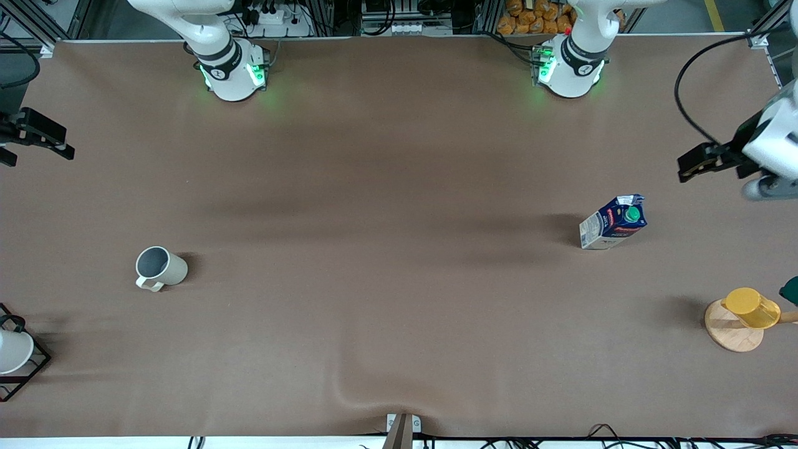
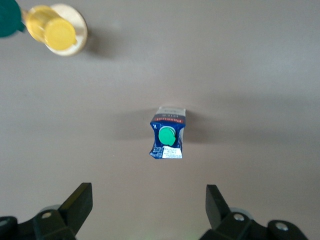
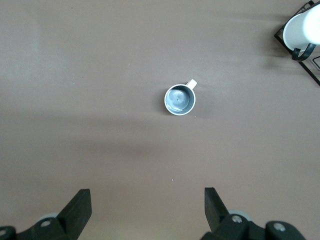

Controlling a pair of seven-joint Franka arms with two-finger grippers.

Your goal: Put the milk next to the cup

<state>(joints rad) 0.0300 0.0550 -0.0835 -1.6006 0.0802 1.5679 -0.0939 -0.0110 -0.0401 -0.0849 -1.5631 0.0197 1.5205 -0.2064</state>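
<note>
Brown cloth is covering the whole bench [image 1: 399, 187], wrinkling a little at the edge nearest the front camera. Toward the left arm's end the milk [image 1: 613, 222] is standing upright on the cloth, its green cap showing on the dark blue top, nothing touching it. Well apart from it, toward the right arm's end and slightly nearer the front camera, the cup [image 1: 160, 268] is sitting upright with its grey-blue inside showing and its small handle pointing toward the camera's edge of the bench. Near the left arm's end, nearer the camera than the milk, a yellow cup [image 1: 751, 307] is hanging on a wooden stand [image 1: 730, 330]. At the right arm's end a white cup [image 1: 12, 350] is sitting in a black wire rack [image 1: 28, 368], partly cut off by the view's edge. The left arm is moving while the right arm is waiting. The left gripper [image 1: 703, 159] is hanging in the air over the left arm's end of the bench, its jaws standing wide and holding nothing. The right gripper [image 1: 37, 134] is hanging over the right arm's end, its jaws also wide and holding nothing.
</note>
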